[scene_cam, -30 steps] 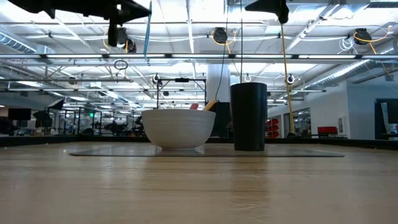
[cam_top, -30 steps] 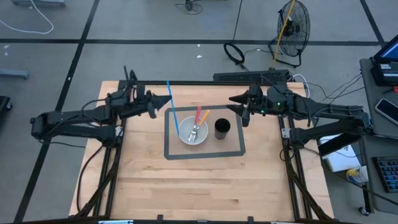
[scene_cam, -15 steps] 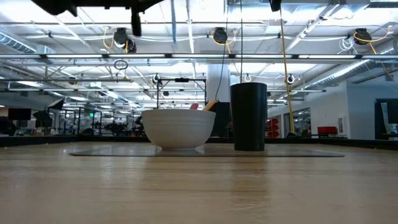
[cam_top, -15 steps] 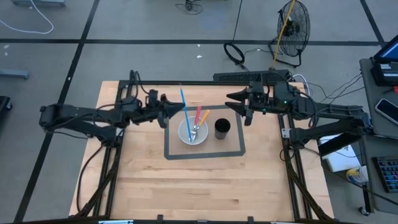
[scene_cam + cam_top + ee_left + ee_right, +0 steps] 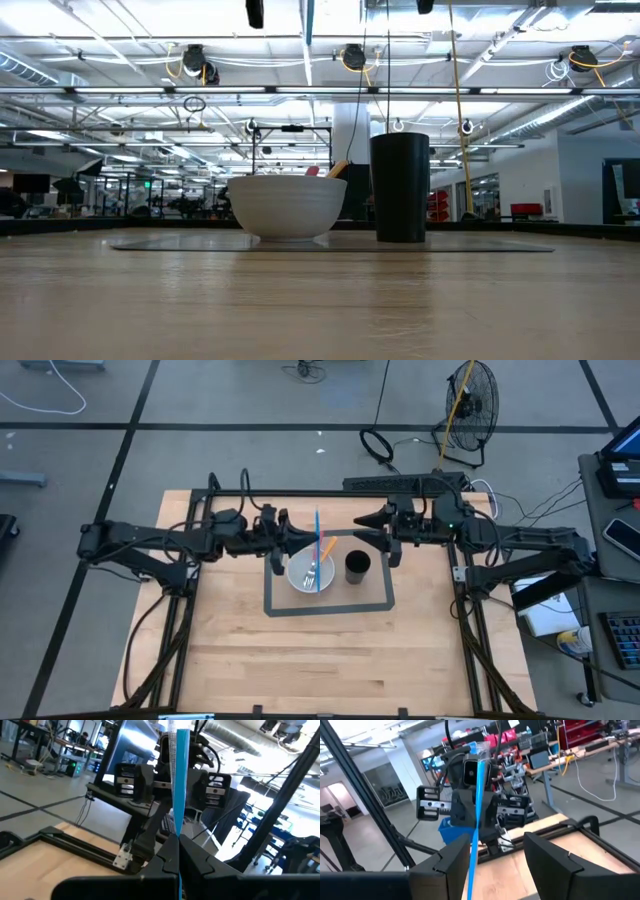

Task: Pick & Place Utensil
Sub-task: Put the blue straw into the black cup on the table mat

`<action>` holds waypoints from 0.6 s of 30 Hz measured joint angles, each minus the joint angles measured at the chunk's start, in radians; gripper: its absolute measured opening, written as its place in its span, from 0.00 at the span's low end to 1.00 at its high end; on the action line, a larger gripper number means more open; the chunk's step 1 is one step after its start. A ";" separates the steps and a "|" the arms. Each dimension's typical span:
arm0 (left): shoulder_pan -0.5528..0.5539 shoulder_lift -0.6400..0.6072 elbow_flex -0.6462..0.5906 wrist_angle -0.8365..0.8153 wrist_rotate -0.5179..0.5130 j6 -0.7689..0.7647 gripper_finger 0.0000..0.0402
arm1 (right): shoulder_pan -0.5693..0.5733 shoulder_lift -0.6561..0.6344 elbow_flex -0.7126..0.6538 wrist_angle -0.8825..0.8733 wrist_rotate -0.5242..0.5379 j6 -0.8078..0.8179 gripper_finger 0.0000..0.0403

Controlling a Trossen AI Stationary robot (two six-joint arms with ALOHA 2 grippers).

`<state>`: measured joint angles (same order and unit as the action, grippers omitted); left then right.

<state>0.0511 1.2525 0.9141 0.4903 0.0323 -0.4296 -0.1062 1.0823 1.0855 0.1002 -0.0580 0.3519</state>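
High view: wooden table (image 5: 300, 660) carries a grey-bordered mat (image 5: 330, 609) at its 12 o'clock half, and both arms reach in from the left and right sides. Left gripper (image 5: 300, 541) sits at 10 o'clock of the white bowl (image 5: 300, 578), fingers closed on a blue utensil (image 5: 318, 550) whose shaft runs over the bowl. Left wrist view confirms the grip: the two dark fingers (image 5: 197, 862) meet tight on the blue shaft (image 5: 177, 780), most of which sticks out past them. Right gripper (image 5: 372, 532) waits at 12 o'clock of the black cup (image 5: 357, 566), fingers part open and empty; right wrist view shows a clear gap between the fingers (image 5: 555, 855), with the blue shaft (image 5: 476, 805) in front of them. Bowl also holds a red utensil (image 5: 321, 544), an orange one (image 5: 328, 546) and a metal fork (image 5: 310, 573). Low view shows bowl (image 5: 287, 206) and cup (image 5: 400, 187) standing just beside each other on the mat, apart, and the blue shaft (image 5: 309, 20) hanging high above the bowl. Judgement: utensil is lifted and on its way, probably to the cup at 3 o'clock of the bowl. Risks: long shaft held near one end may swivel in the pinch; its free end could catch the cup rim and tip the tall narrow cup, or drag the other handles. The waiting gripper is close, so the two grippers may collide.
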 joint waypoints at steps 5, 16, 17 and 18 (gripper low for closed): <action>-0.016 0.007 0.010 0.000 0.000 0.007 0.00 | 0.004 0.012 0.000 0.026 -0.002 -0.001 0.46; -0.042 0.007 0.010 0.003 -0.007 0.008 0.00 | 0.003 0.075 0.000 0.169 -0.111 0.030 0.54; -0.045 0.007 0.010 0.006 -0.007 0.008 0.00 | 0.003 0.087 0.000 0.184 -0.135 0.037 0.54; -0.047 0.007 0.010 0.008 -0.007 0.009 0.00 | 0.003 0.101 0.000 0.202 -0.157 0.043 0.54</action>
<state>0.0040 1.2594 0.9245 0.4978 0.0250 -0.4208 -0.1032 1.1832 1.0855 0.3017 -0.2151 0.3945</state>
